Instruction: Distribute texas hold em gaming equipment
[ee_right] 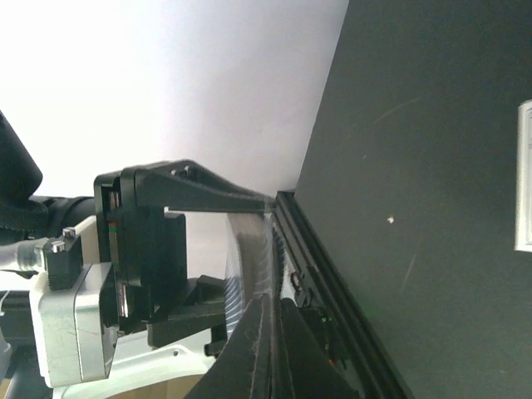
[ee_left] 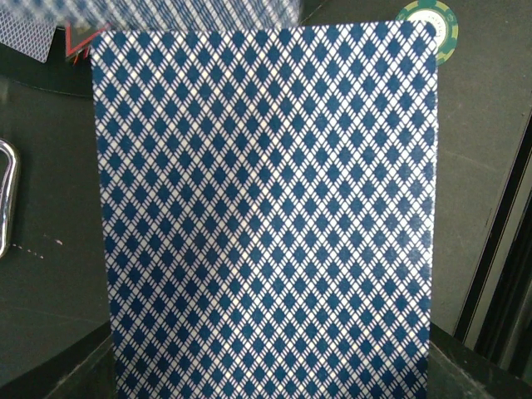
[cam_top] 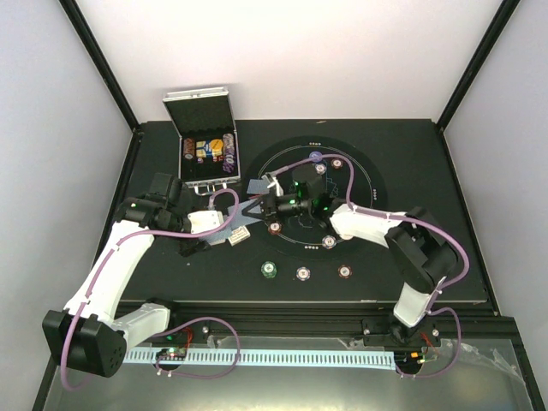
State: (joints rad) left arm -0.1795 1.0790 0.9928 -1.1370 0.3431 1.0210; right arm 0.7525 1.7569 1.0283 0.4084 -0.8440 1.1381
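Observation:
A blue diamond-backed playing card [ee_left: 266, 216] fills the left wrist view and hides my left gripper's fingers. From above, my left gripper [cam_top: 233, 233] is shut on the cards [cam_top: 240, 235] left of the round mat [cam_top: 360, 171]. My right gripper [cam_top: 255, 208] reaches across the mat to it. In the right wrist view its jaws [ee_right: 274, 303] are shut on the edge of a bowed card [ee_right: 249, 258] slid off the deck that the left gripper's fingers [ee_right: 199, 189] hold. Green [cam_top: 269, 270], white [cam_top: 303, 273] and brown-red [cam_top: 344, 271] chips lie in a row near the front.
The open silver case [cam_top: 205, 141] stands at the back left. Several chips and a blue button [cam_top: 315, 157] sit on the mat. A loose card [cam_top: 257, 187] lies by the case. A red triangle token [ee_left: 79, 41] and a green chip [ee_left: 428, 25] show past the held card.

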